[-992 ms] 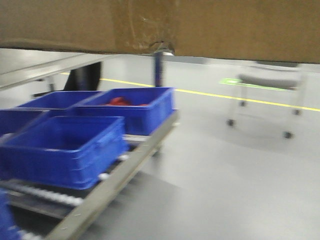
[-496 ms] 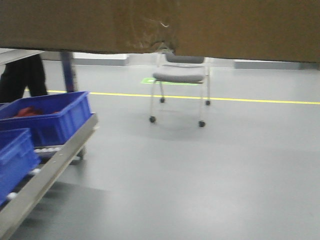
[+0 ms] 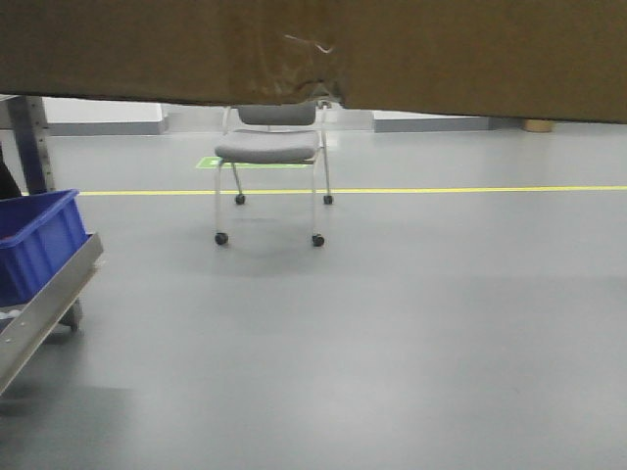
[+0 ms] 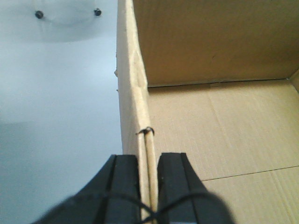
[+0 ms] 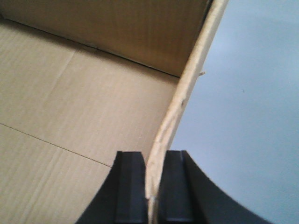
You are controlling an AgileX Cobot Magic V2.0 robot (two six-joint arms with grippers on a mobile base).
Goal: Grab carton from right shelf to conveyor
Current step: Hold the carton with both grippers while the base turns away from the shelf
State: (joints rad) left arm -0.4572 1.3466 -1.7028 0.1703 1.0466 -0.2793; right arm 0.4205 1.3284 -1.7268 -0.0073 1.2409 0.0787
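Closest to the left wrist camera, the left tool (image 4: 148, 186) is clenched on the left wall of the carton (image 4: 219, 121). One black finger (image 4: 124, 186) sits outside the wall and the other inside, and the doubled cardboard edge runs straight up between them. The open inside of the box spreads to the right of that wall. Bare grey floor (image 4: 56, 93) lies below on the outer side, with two small casters (image 4: 97, 12) at the top of that view.

The right tool (image 5: 152, 186) grasps the opposite wall in the same way, pinching the cardboard edge between its two dark fingers (image 5: 128, 186). Here the inside of the box lies to the left, and the wall bows slightly as it runs away from the tool. So the carton hangs between the two tools, off the floor, each tool gripping a side wall at its top edge.

In the front view the box's brown face fills the top strip, with a torn, creased spot on its lower edge. Low at the left stands the corner of the right shelf (image 3: 44, 311), its steel rail slanting, with a blue bin (image 3: 34, 245) on it and a dark upright (image 3: 29, 137) behind. Farther off, a grey wheeled chair (image 3: 269, 147) stands just in front of a yellow line (image 3: 470, 189).
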